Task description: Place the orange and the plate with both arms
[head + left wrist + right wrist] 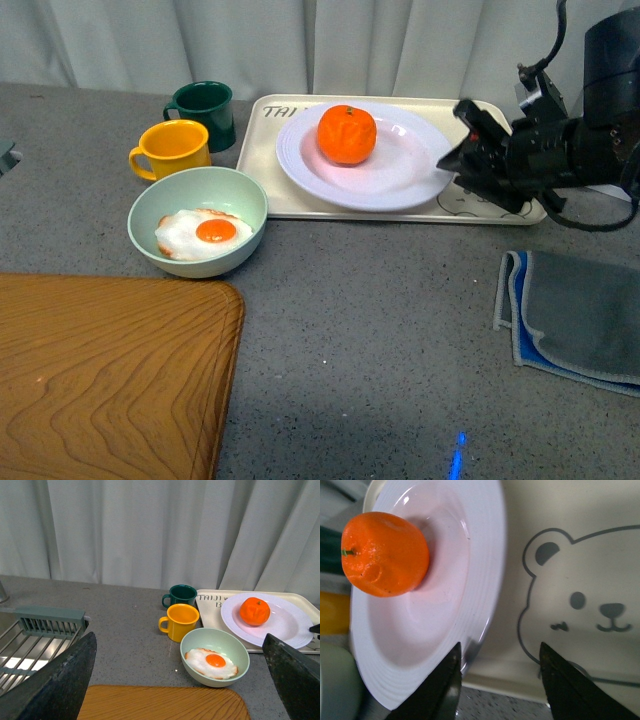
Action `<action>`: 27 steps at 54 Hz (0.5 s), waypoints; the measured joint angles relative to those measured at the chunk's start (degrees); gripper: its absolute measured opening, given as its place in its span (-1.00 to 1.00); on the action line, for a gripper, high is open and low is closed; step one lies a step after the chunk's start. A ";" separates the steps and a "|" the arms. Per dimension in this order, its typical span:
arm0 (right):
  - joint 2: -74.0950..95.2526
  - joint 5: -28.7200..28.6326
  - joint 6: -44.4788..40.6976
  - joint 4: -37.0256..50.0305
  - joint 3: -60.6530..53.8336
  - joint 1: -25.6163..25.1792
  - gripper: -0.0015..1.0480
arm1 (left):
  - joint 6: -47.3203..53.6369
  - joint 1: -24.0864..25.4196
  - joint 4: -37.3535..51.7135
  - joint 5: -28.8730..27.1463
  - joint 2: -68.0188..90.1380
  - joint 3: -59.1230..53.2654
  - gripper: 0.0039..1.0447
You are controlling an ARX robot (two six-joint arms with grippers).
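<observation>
The orange, bright and slightly lumpy with a small green stem, sits in the shallow well of the plate, a round white one with concentric ridges on its rim. The plate rests on a cream tray (a bear face is drawn on it). The right gripper is at the plate's right edge, jaws parted, one over the rim, holding nothing. The left gripper is spread wide and empty. A pale green bowl holds a fried egg.
</observation>
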 joint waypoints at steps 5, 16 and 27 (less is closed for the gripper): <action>-4.09 2.36 -6.82 0.33 -4.13 -0.59 0.15 | 0.00 0.00 0.00 0.00 0.00 0.00 0.88; -13.97 18.36 -18.12 26.95 -19.56 -1.55 0.21 | 0.00 0.00 0.00 0.02 0.02 0.00 0.88; -42.12 29.18 -24.59 44.85 -47.76 -1.79 -0.54 | 0.00 0.00 -0.02 0.02 0.00 0.00 0.88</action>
